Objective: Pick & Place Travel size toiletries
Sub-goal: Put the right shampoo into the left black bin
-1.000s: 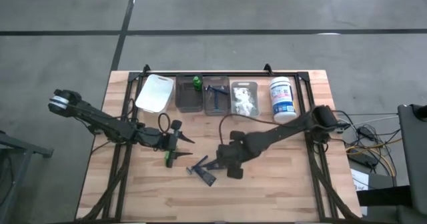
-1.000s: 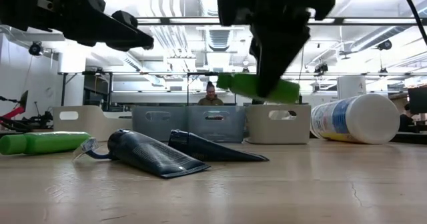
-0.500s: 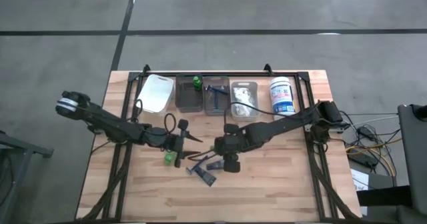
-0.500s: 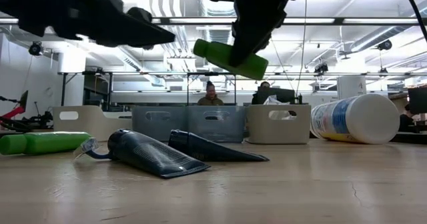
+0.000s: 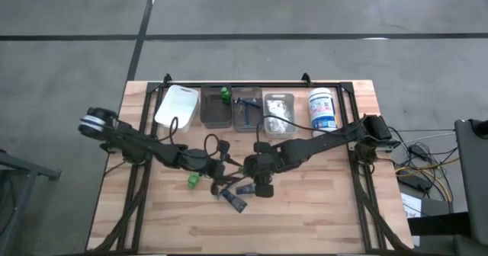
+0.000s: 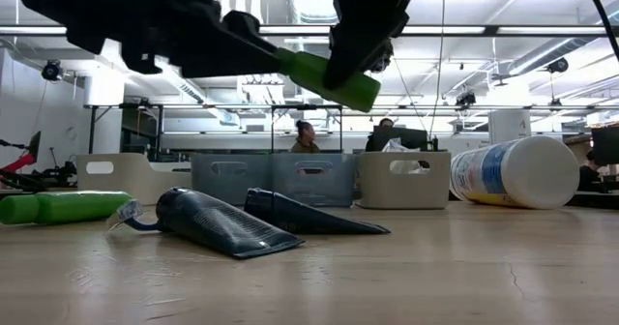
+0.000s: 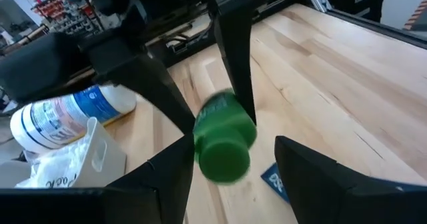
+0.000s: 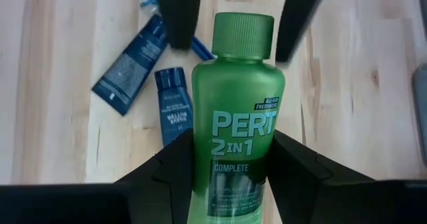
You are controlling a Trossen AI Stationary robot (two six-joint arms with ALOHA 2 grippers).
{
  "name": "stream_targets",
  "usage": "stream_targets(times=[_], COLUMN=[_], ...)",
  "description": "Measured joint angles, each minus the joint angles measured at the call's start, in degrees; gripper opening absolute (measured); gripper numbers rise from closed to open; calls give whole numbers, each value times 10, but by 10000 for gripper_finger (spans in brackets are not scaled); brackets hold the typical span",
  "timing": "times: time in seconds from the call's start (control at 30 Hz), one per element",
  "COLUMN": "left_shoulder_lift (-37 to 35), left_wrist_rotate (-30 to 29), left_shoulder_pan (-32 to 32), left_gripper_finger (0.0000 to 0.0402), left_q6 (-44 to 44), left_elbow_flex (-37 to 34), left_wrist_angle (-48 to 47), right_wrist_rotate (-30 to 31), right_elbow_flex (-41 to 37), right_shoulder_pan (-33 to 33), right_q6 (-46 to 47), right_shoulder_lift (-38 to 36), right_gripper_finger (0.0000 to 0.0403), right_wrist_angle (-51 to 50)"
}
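Hand on the right arm (image 8: 230,184) pinches a green bottle (image 8: 237,111) above mid-counter, cap toward the left hand (image 7: 230,164), whose spread fingers flank it without touching. Below lie two dark tubes (image 5: 242,189) and a razor (image 5: 219,194); another green bottle (image 5: 193,180) sits just beside them. At the counter's (image 5: 305,218) far edge, bins (image 5: 216,117) already hold one green bottle, razors and packets. Judging by this, sorting is partly done.

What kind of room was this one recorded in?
Probably a robotics lab or workshop: a wooden table on a bare concrete floor, exposed pipes and strip lights on the ceiling, and people at desks behind the bins.
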Motion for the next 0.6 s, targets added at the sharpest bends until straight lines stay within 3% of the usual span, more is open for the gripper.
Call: stream_targets(times=[0.37, 0.6], left_shoulder_lift=[12, 11], left_wrist_rotate=[0, 0], left_shoulder_pan=[4, 4], left_gripper_finger=[210, 156], left_q6=[11, 9], left_elbow_flex=[16, 16], left_wrist_angle=[-1, -1], right_wrist_rotate=[-1, -1], right_elbow_flex=[0, 0], right_shoulder_pan=[-1, 0], right_q6=[-4, -13], right_shoulder_lift=[0, 0], right_gripper_finger=[147, 153], right_wrist_angle=[-1, -3])
